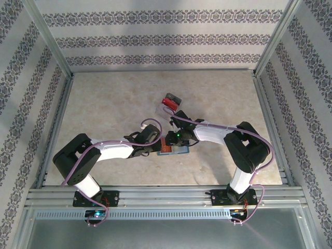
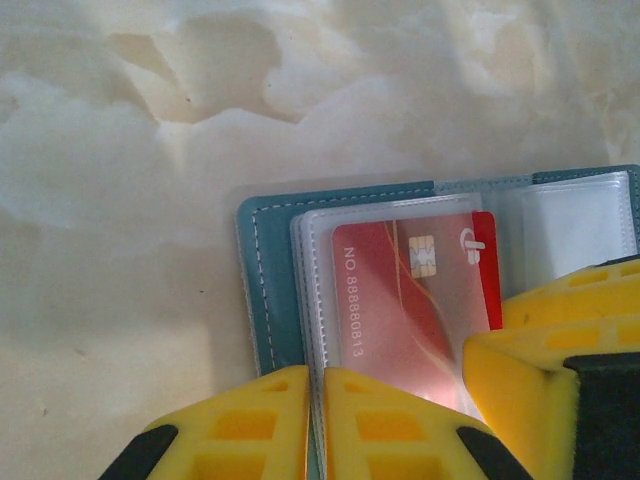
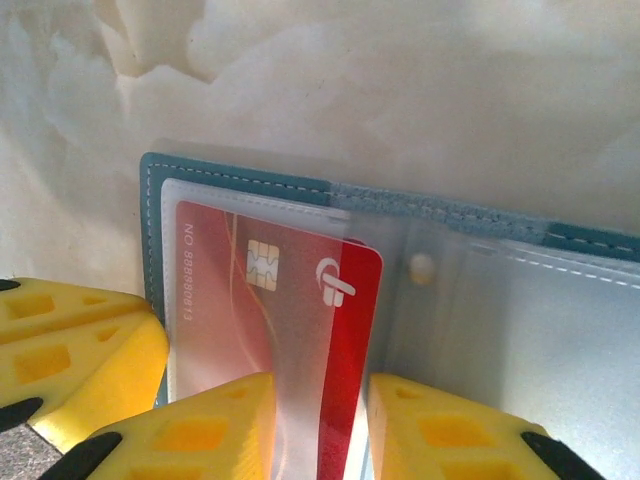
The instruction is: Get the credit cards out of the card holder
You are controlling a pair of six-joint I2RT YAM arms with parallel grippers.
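Note:
The teal card holder (image 1: 176,151) lies open on the table between the two arms. Its clear sleeves (image 2: 320,300) sit on the teal cover (image 2: 262,290). A red credit card (image 2: 400,300) with a chip is in the top sleeve, its red edge (image 3: 355,330) poking out toward the spine. My left gripper (image 2: 315,425) is shut on the left edge of the sleeves and cover. My right gripper (image 3: 320,430) straddles the card's bare edge, jaws a little apart, with a slit of light beside the right finger. The holder's other half (image 3: 520,330) looks bare.
A clear plastic box (image 1: 170,104) with red and dark contents sits just behind the grippers. Both arms crowd the table's middle. Metal frame rails (image 1: 166,196) run along the near edge and sides. Bare marbled tabletop (image 1: 114,98) lies to the left and at the back.

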